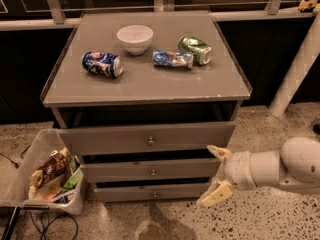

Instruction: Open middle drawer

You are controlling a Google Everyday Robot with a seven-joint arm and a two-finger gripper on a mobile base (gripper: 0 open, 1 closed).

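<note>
The middle drawer (150, 170) is the second grey front of the cabinet, with a small round knob (153, 172) at its centre; it stands closed, flush between the taller drawer (145, 138) above and the slim drawer (150, 192) below. My gripper (214, 176) comes in from the right on a white arm and sits at the right end of the middle drawer, with its two tan fingers spread wide, one high and one low. Nothing is between them. The gripper is well right of the knob.
On the cabinet top (145, 84) are a white bowl (135, 38), a blue can (102, 64) on its side, a crushed blue can (172, 59) and a green can (195, 49). A clear bin (42, 176) of snacks stands on the floor at the left. A white post (295, 69) rises at the right.
</note>
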